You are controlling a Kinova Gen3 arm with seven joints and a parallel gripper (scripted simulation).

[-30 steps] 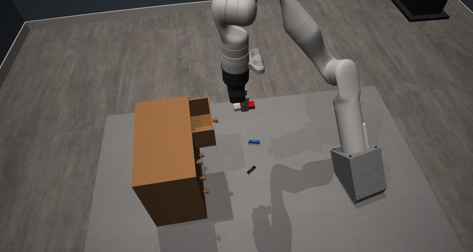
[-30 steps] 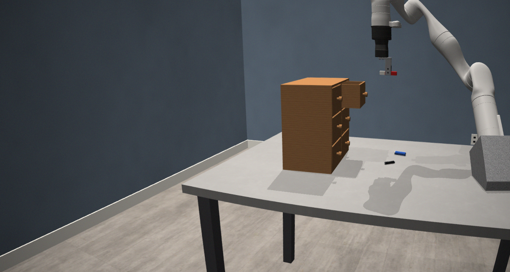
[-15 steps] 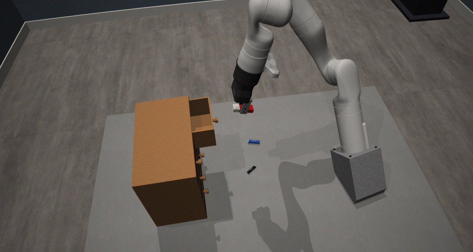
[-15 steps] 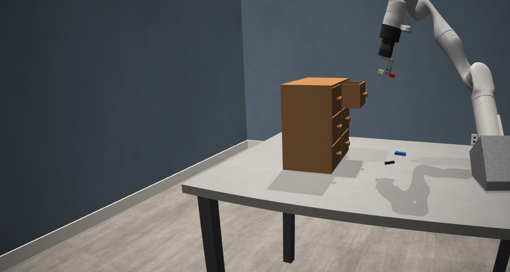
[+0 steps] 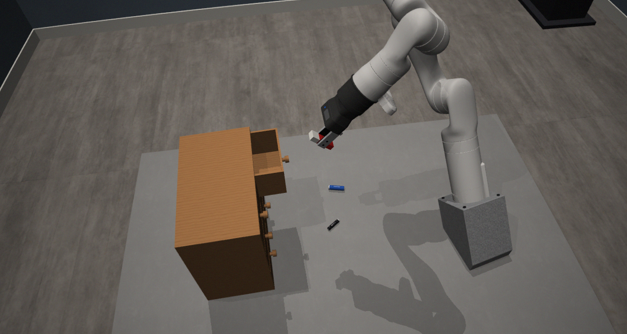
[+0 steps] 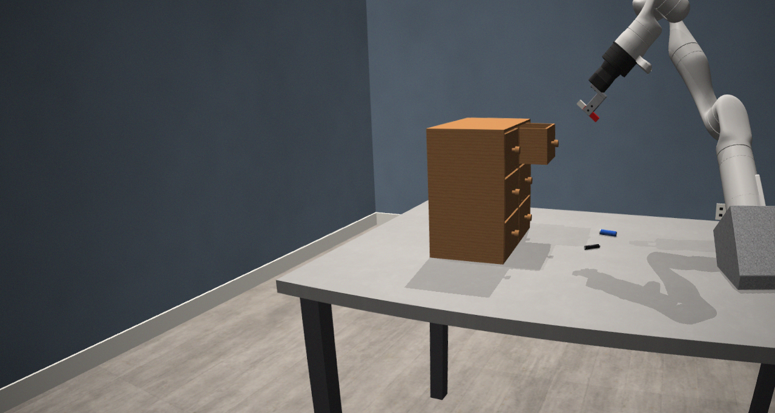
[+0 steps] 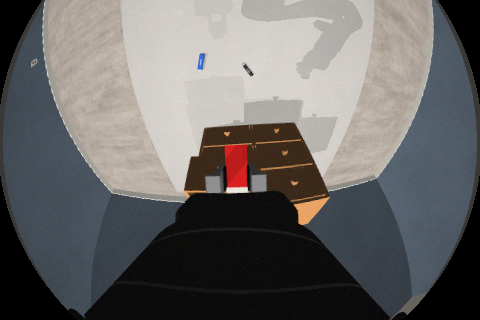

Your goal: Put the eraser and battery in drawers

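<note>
"Red and white, that eraser (image 5: 329,146) (image 6: 594,117) (image 7: 236,164). Why grip it across the middle?"

"My pincer (image 5: 324,140) (image 6: 590,106) (image 7: 236,173) is closed on its sides, so both ends stick out past my fingers. I judge that balances it and lets it drop cleanly."

"And why is one drawer out?"

"The right top drawer (image 5: 271,183) (image 6: 533,145) (image 7: 197,172) is there to receive it. It juts from the chest (image 5: 214,182) (image 6: 465,194) (image 7: 311,210) and looks level; farther out, it could droop. I'm tilted, above and in front of it, so I should bring the eraser over the opening before letting go."

"The left top drawer (image 5: 263,214) (image 6: 510,160) (image 7: 305,175)?"

"Pushed in. It should get the AAA battery, which I take to be the slimmer black cell (image 5: 333,224) (image 6: 591,246) (image 7: 248,69), lying on the table (image 5: 153,200) (image 6: 352,280) (image 7: 165,60). I can't read its label."

"The blue cell (image 5: 336,187) (image 6: 608,232) (image 7: 201,62) beyond it?"

"Thicker, so probably not wanted. It should stay on the table. Each drawer needs a gentle push shut once filled, lest the chest slide."
</note>
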